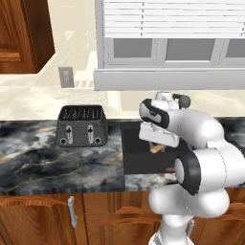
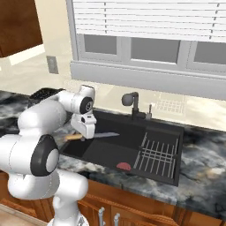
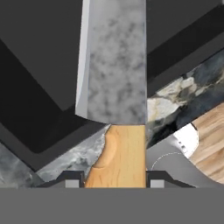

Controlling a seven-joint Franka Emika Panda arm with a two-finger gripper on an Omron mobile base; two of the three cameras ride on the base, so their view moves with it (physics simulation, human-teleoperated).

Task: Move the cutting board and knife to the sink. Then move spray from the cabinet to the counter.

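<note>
Gripping knife [image 2: 95, 135] by handle | pincer [image 2: 84, 136] clenched, pointing down | over sink [image 2: 132, 150]

The knife [image 3: 116, 100] blade's tip (top edge) is cut off.

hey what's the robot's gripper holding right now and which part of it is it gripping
The gripper holds the knife by its orange-tan handle, a finger on each side. The grey blade sticks out over the sink.
</note>
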